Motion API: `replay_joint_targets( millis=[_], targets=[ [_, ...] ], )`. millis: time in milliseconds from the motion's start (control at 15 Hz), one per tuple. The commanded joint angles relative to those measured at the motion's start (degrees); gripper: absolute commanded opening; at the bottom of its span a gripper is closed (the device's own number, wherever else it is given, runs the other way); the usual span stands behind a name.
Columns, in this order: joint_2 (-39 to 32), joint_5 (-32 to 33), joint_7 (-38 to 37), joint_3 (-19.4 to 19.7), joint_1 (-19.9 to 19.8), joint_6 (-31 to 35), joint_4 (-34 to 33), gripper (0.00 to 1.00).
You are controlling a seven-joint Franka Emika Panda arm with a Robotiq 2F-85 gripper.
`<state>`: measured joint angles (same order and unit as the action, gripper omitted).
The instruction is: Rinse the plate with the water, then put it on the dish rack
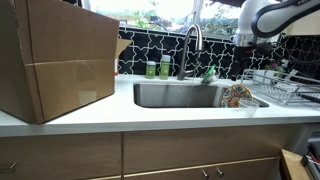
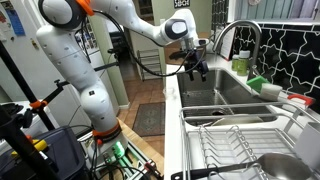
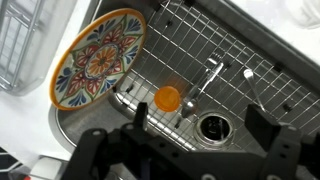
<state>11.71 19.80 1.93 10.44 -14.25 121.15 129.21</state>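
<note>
The plate (image 3: 98, 58) is round, with a yellow, orange, blue and green pattern. It stands tilted on its edge against the sink wall and also shows at the sink's right end in an exterior view (image 1: 237, 96). The dish rack (image 1: 280, 88) of silvery wire sits on the counter beside the sink, and it fills the foreground in an exterior view (image 2: 240, 140). My gripper (image 3: 200, 125) is open and empty. It hangs above the sink (image 2: 195, 65), apart from the plate and over the drain (image 3: 212, 127).
A wire grid lines the sink bottom, with a small orange round object (image 3: 168, 98) on it. The faucet (image 1: 192, 45) arches over the sink's back edge. Green bottles (image 1: 158, 68) stand behind the sink. A large cardboard box (image 1: 55, 55) is on the counter.
</note>
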Motion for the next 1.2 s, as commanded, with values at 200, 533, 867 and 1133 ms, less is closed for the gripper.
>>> replay_joint_targets(
  millis=[200, 533, 867, 1133],
  targets=[
    [-8.53, -1.31, -3.49, 8.09, -5.98, -1.33, -7.17, 1.0],
    [-14.44, -5.5, -3.23, 11.21, -7.76, 0.01, -8.96, 1.0],
    [-19.5, -9.37, -1.97, 11.96, -8.7, 1.76, -10.99, 1.0],
    [-22.92, -10.34, -0.86, 12.02, -9.33, 2.56, -13.46, 1.0]
  ],
)
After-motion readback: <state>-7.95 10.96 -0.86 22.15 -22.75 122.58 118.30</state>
